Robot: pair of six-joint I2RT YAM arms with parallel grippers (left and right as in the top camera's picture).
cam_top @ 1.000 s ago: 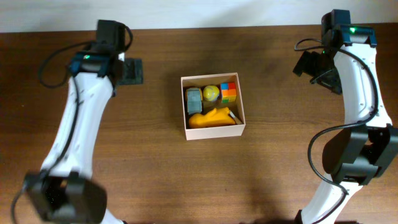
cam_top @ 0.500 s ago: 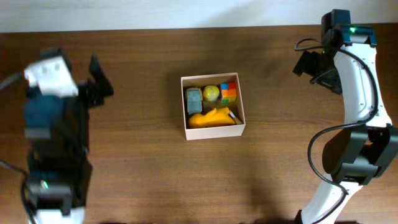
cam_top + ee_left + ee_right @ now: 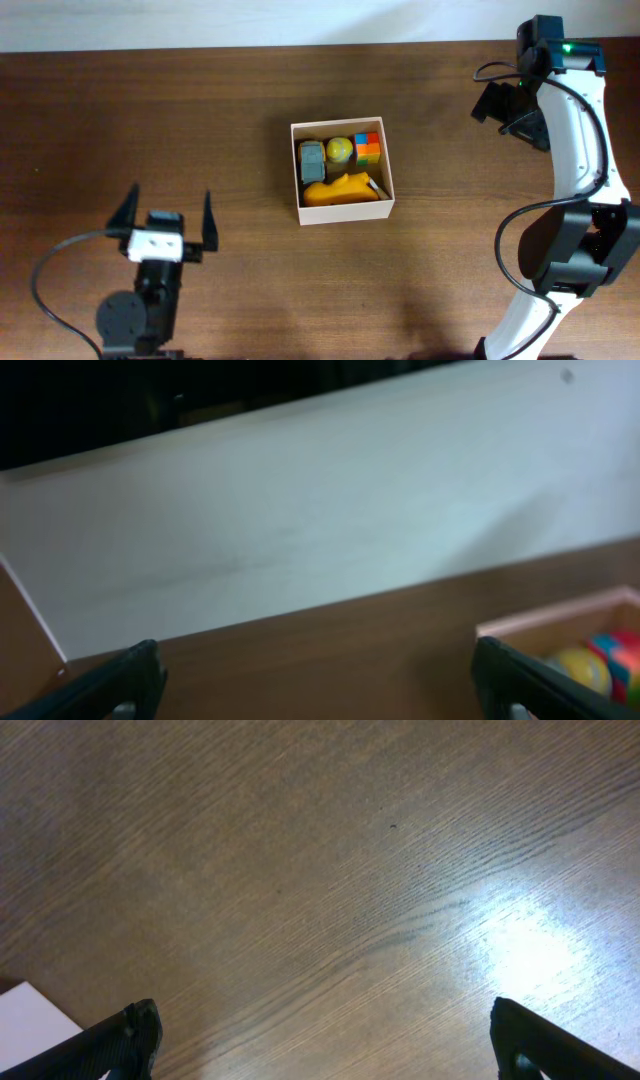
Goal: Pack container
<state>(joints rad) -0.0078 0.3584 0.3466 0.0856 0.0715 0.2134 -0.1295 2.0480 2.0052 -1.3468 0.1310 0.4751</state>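
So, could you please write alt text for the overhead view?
A white box holding small toys sits centred on the table. The open left gripper is near the front left; the right arm stands at the far right.

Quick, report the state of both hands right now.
Left hand: open, holding nothing.
Right hand: open, holding nothing.

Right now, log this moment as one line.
left gripper: open, empty, apart from container | right gripper: open, empty, over table | container: upright, toys inside
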